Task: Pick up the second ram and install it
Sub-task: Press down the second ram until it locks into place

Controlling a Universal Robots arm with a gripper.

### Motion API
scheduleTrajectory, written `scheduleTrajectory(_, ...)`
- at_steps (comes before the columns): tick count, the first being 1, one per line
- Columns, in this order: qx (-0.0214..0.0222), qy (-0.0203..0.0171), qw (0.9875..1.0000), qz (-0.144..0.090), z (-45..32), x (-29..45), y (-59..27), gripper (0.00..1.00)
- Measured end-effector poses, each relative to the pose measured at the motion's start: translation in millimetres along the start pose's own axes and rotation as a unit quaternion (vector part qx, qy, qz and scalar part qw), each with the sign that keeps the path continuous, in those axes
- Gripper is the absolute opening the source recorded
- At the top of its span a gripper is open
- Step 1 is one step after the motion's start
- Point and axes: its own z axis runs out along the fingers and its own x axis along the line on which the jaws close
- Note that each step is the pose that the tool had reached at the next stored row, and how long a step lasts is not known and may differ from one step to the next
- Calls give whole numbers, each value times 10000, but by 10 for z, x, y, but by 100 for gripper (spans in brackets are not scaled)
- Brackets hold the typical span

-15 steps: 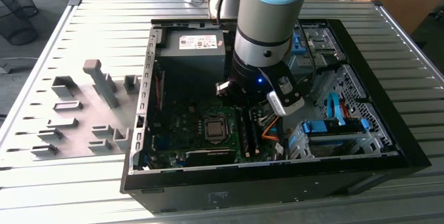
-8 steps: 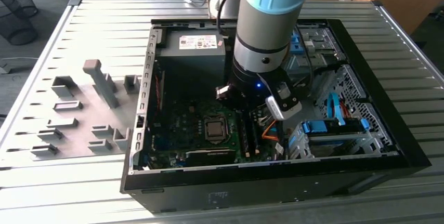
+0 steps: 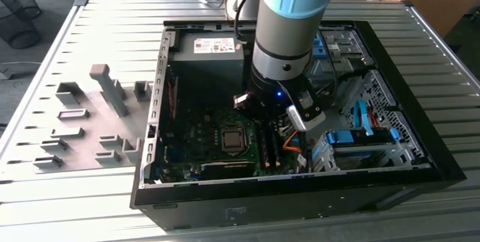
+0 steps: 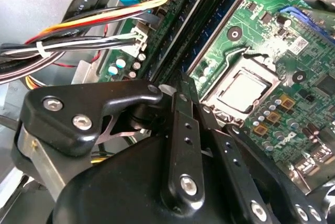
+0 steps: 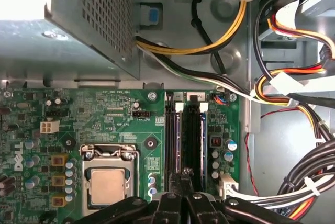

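Green circuit board, the motherboard (image 5: 104, 124), is seen lying flat in the floor of an open black computer case (image 3: 420, 163), which rests on a ribbed grey metal counter (image 3: 98, 34). The robot arm (image 3: 289, 34), grey with a pale blue joint, is lowered straight into the case from above, so that its black hand (image 5: 183, 179) hangs directly over the two long memory slots (image 5: 184, 135) beside the metal-capped processor socket (image 5: 107, 182). In both wrist views the fingers (image 4: 184, 130) are brought close together at their tips, right at one end of the slots; whether anything is pinched between them cannot be told. The second ram (image 4: 222, 22) is judged to be the dark stick with a bluish edge already standing in the slot nearer the processor, with another stick (image 4: 183, 25) in the slot just beside it. From this the hand appears to be placed here to press or seat the stick, though full seating cannot be confirmed. White latches (image 5: 179, 107) are visible at the far end of the slots. Around the work, a bundle of black, yellow, red and orange cables (image 4: 78, 30) is strung close along the outer side of the slots and could snag the hand. A perforated metal power supply box (image 5: 89, 20) stands beyond the board, and bright blue drive-bay latches (image 3: 360, 137) sit at the exterior view's right. Grey holder blocks (image 3: 112, 90) stand on the counter at the exterior view's left.
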Motion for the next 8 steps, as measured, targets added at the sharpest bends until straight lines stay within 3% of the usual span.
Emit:
scheduleTrajectory(3,-30,-10,10000,0,-44,-1,5,11)
scheduleTrajectory(8,-16,-5,10000,-1,-180,7,2,11)
